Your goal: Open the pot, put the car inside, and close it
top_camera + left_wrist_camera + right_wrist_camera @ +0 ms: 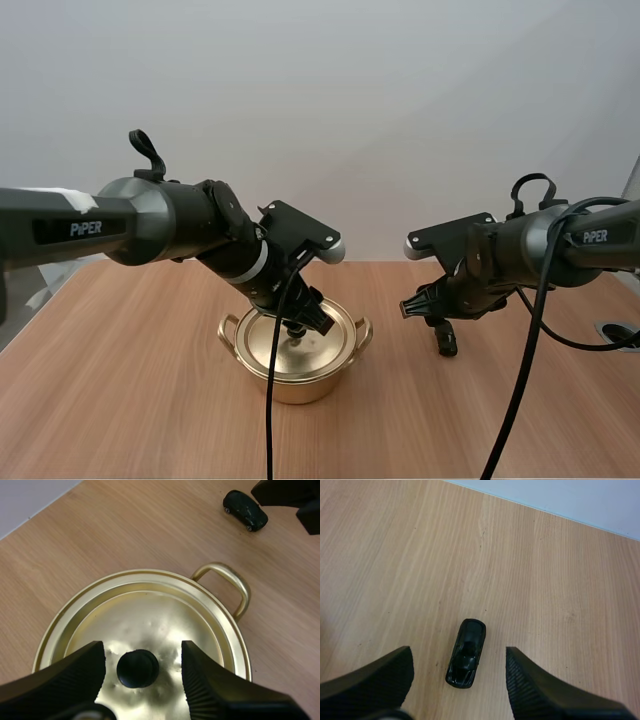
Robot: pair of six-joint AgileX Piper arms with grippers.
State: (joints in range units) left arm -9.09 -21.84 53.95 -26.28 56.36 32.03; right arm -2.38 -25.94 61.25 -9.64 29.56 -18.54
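Note:
A golden pot (297,372) with its lid (150,615) on stands mid-table. My left gripper (305,322) hovers just over the lid, open, its fingers (75,675) on either side of the black knob (137,668) without touching it. A small black toy car (466,652) lies on the wood to the right of the pot (245,510). My right gripper (459,655) is open above the car, with a finger on each side of it and clear of it. In the high view the car (447,342) peeks out under the right gripper (432,318).
The wooden table (130,400) reaches a pale wall at the back. The pot has two loop handles (230,580). A round cable hole (618,330) sits at the table's right edge.

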